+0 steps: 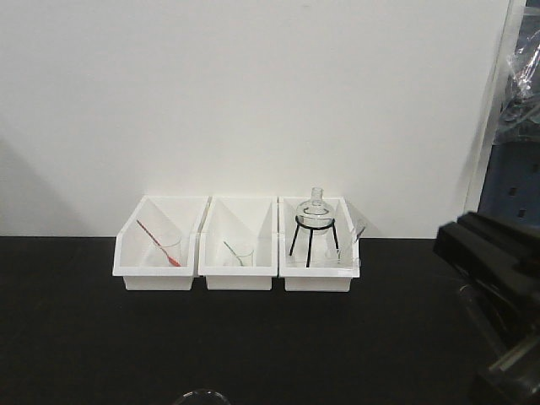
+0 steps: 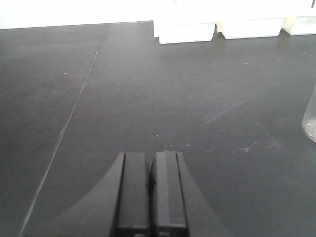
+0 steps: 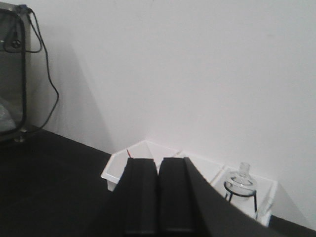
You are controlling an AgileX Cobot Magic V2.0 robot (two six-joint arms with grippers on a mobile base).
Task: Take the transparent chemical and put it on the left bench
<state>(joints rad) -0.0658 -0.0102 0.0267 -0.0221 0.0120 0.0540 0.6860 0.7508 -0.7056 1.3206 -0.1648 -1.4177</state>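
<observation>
The task looks barely begun, with nothing grasped yet. The transparent chemical shows only as a curved glass rim at the bottom edge of the front view, on the black bench well in front of the three white bins and roughly in line with the middle one. In the left wrist view a sliver of glass at the right edge is likely the same beaker, to the right of the left gripper.

That gripper hangs low over bare bench, its jaws pressed together with nothing between them. The right gripper is raised and faces the bins and the wall, jaws likewise closed and empty.

The next move, as I judge it, calls for one arm to open its jaws and come down around the beaker.

The beaker's body and contents are cut off in both views, so its fill cannot be judged
</observation>
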